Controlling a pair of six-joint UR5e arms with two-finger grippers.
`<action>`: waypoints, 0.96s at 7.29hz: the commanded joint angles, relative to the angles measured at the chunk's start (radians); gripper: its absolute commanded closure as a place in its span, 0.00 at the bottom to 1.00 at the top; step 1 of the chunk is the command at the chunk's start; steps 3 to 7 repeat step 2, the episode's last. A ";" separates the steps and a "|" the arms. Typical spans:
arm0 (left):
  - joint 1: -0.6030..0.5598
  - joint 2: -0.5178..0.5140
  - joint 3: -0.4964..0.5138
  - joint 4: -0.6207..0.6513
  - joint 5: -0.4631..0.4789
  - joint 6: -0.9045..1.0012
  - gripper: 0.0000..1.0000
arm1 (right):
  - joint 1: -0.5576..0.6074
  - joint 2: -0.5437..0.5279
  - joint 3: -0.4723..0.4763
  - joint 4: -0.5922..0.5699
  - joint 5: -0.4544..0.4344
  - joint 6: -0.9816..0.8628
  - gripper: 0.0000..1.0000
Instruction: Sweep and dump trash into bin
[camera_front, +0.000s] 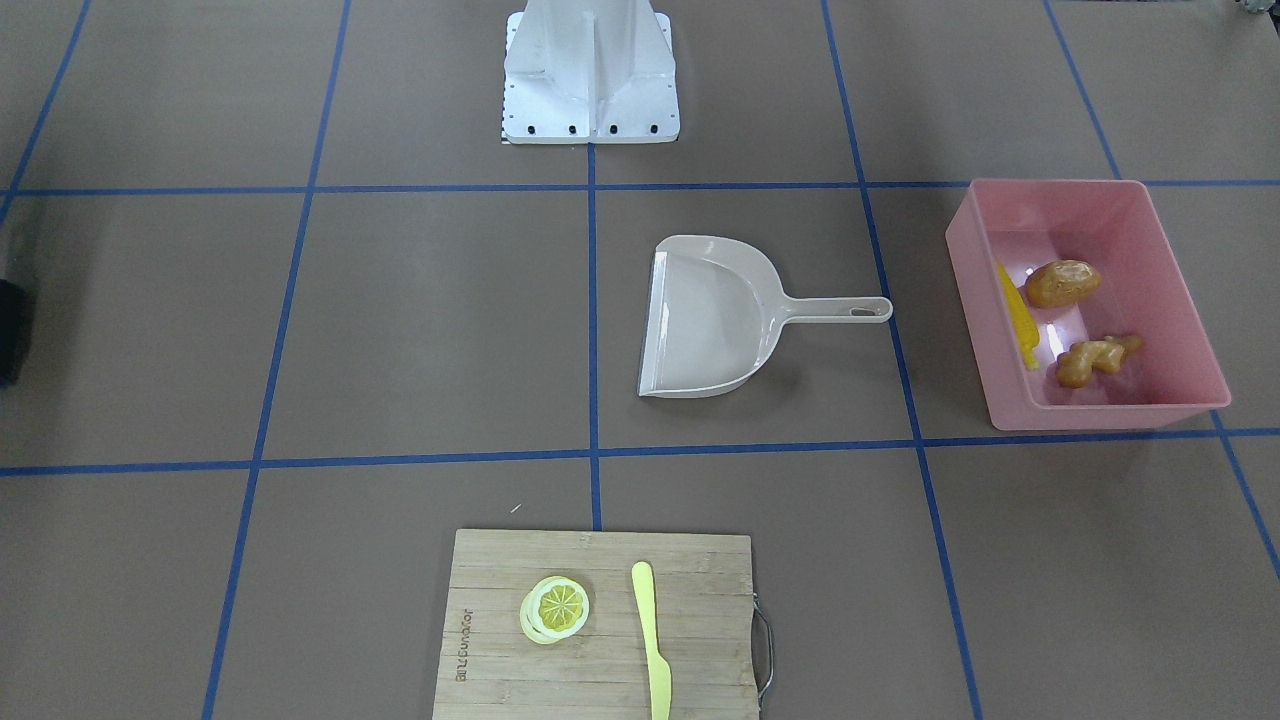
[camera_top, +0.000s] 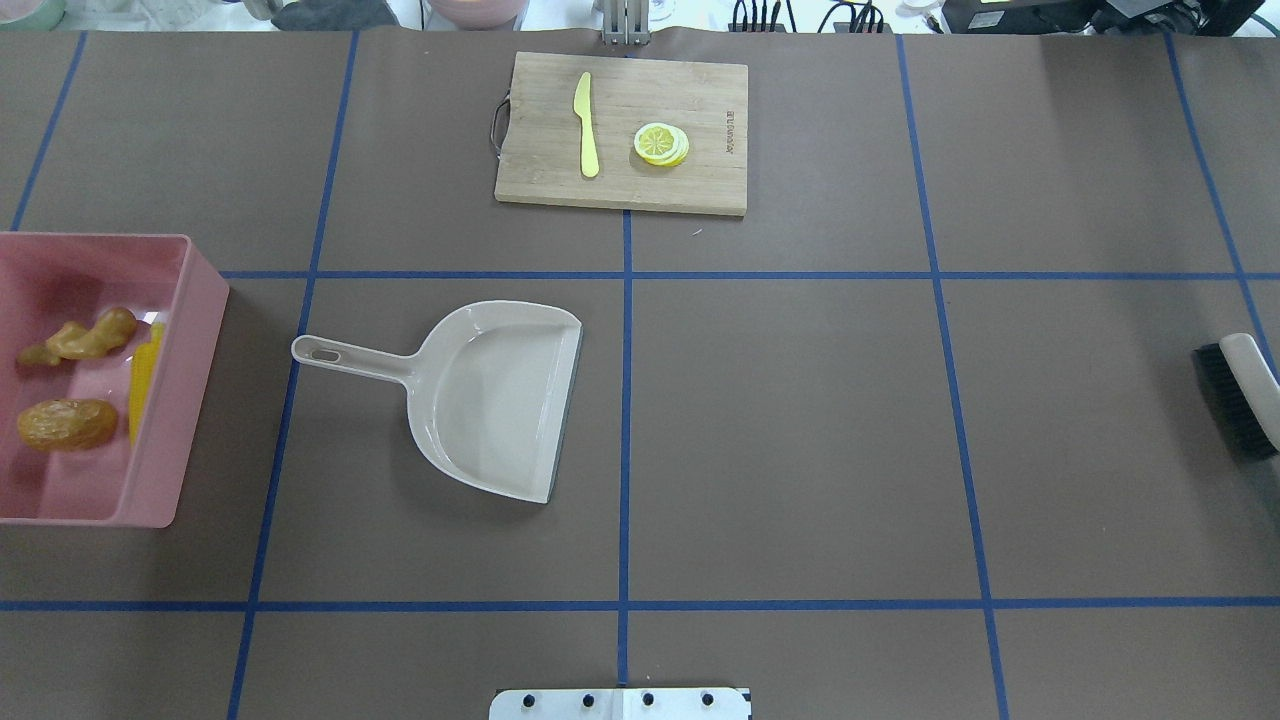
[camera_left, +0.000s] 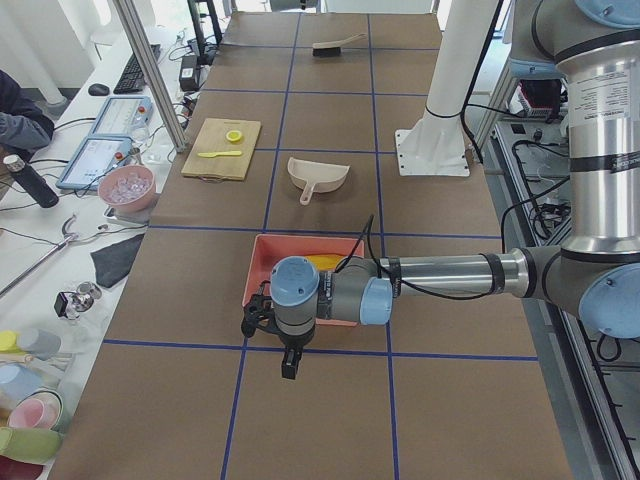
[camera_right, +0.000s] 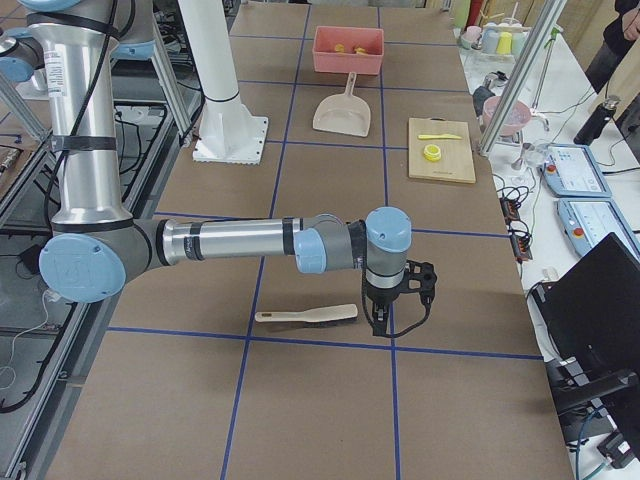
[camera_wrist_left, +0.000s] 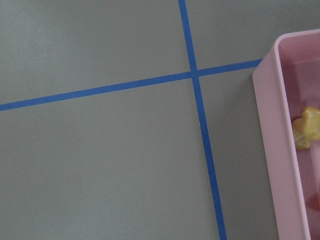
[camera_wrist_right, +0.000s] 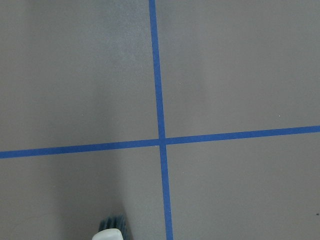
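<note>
Tabletop open around dustpan; trash inside bin; left hand, right hand: spread cannot be told.

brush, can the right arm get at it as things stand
Probably yes. The brush lies flat on the table, just beside the right gripper, with nothing on it or between them. Whether the gripper is open cannot be told from this side view.
</note>
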 joint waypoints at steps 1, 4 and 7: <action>-0.003 0.023 0.004 -0.002 0.000 0.001 0.02 | 0.000 0.000 -0.001 0.000 0.000 0.001 0.00; 0.000 0.029 -0.002 -0.002 0.000 0.000 0.02 | 0.000 0.002 -0.003 0.000 0.000 0.001 0.00; 0.000 0.029 -0.002 -0.002 0.000 0.000 0.02 | 0.000 0.002 -0.003 0.000 0.000 0.001 0.00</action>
